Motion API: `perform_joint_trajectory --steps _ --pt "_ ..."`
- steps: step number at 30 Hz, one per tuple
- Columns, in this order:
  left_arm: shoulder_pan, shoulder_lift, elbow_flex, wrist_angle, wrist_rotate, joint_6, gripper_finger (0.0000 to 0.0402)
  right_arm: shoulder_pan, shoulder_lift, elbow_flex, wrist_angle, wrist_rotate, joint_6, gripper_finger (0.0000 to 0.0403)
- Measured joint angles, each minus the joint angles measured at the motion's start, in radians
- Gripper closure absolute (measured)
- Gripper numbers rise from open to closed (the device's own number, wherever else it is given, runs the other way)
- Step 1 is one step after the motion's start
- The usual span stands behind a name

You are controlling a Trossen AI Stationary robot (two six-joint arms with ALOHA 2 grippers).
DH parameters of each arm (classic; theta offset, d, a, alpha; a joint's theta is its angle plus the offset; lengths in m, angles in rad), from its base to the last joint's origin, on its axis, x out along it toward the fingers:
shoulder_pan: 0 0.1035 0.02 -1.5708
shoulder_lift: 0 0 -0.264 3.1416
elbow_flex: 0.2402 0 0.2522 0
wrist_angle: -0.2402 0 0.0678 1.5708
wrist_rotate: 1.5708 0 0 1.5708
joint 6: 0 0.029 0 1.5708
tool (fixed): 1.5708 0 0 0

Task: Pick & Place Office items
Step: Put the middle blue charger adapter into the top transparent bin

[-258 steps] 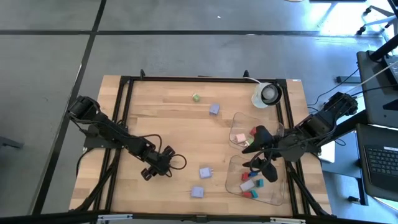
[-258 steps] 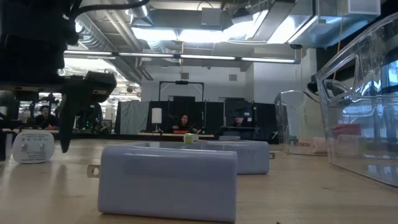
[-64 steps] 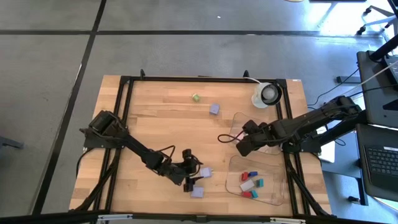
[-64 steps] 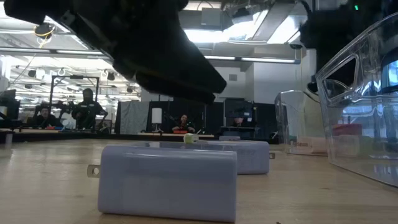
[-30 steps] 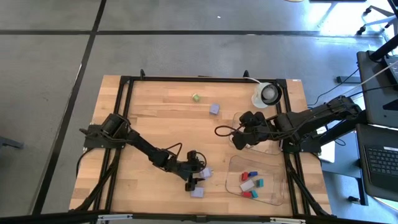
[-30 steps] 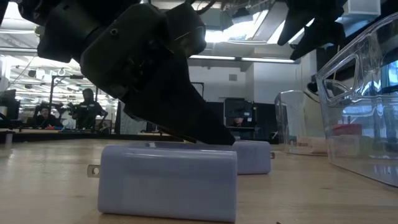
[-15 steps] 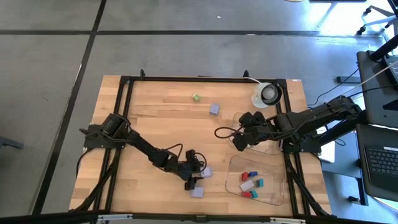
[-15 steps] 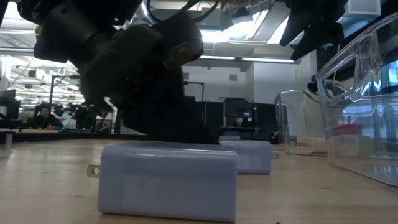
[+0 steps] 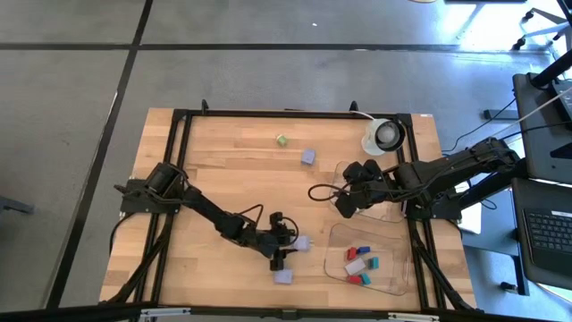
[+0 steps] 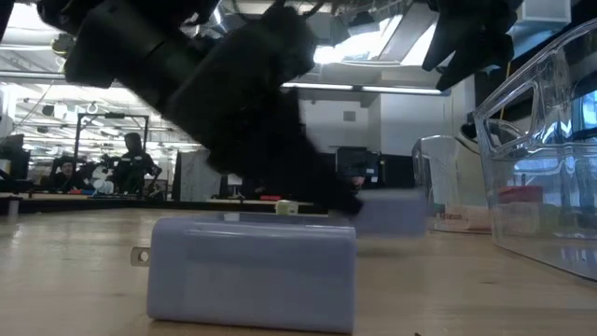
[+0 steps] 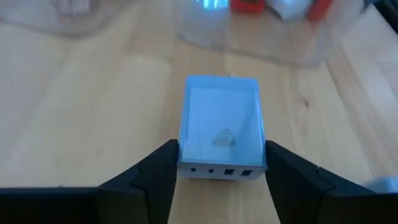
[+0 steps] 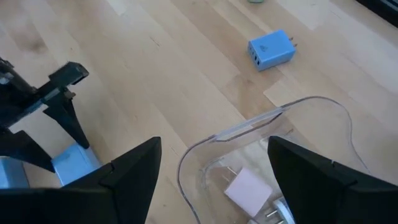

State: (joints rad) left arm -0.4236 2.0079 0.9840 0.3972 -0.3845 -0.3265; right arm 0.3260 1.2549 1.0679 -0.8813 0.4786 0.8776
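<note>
**Left fingers closed on a lavender block; right arm over the upper tray**

The left gripper (image 9: 288, 247) is low over the front-centre of the surface (image 9: 232, 179). Its fingers (image 11: 155, 180) touch both sides of a lavender block (image 11: 222, 127), which has two prongs on its far end and small ports on the end facing the wrist. In the low view this block (image 10: 387, 210) is blurred and appears clear of the surface, though contact below it cannot be confirmed. In the high view the same block (image 9: 301, 242) lies at the gripper tip.

A second lavender block (image 9: 283, 276) rests on the surface just in front of the left gripper, near the front edge; in the low view it (image 10: 252, 271) fills the foreground, prong pointing left.

A third lavender block (image 9: 308, 156) and a small green piece (image 9: 281, 140) sit toward the back of the surface, well apart from both grippers.

The right gripper (image 9: 344, 202) hangs at the left rim of the upper clear tray (image 9: 393, 213), fingers (image 12: 134, 171) spread wide and holding nothing. Its wrist view shows a pink block (image 12: 252, 186) inside that tray.

The lower clear tray (image 9: 393, 282) contains red, teal, blue and white pieces (image 9: 360, 266).

A white lamp-like device (image 9: 384, 134) stands at the back right corner.
</note>
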Motion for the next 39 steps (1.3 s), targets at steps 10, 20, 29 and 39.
perform_joint_trajectory --steps 10,20,29,39 --pt "0.0 -0.002 0.15 0.003 -0.205 0.111 0.0199 0.0 0.0 0.0 -0.009 0.0 0.013 0.0105" --pt "-0.007 -0.003 0.25 -0.037 -0.424 0.297 0.0196 0.0 -0.076 0.0 -0.005 0.0 0.055 0.0129" --pt "-0.004 -0.087 0.263 -0.003 -0.84 0.401 0.0196 0.004 -0.234 0.0 0.083 0.008 0.07 0.0147" --pt "0.007 -0.227 0.263 0.234 -0.885 0.649 0.0194 0.005 -0.285 0.0 0.398 0.009 -0.105 0.0151"
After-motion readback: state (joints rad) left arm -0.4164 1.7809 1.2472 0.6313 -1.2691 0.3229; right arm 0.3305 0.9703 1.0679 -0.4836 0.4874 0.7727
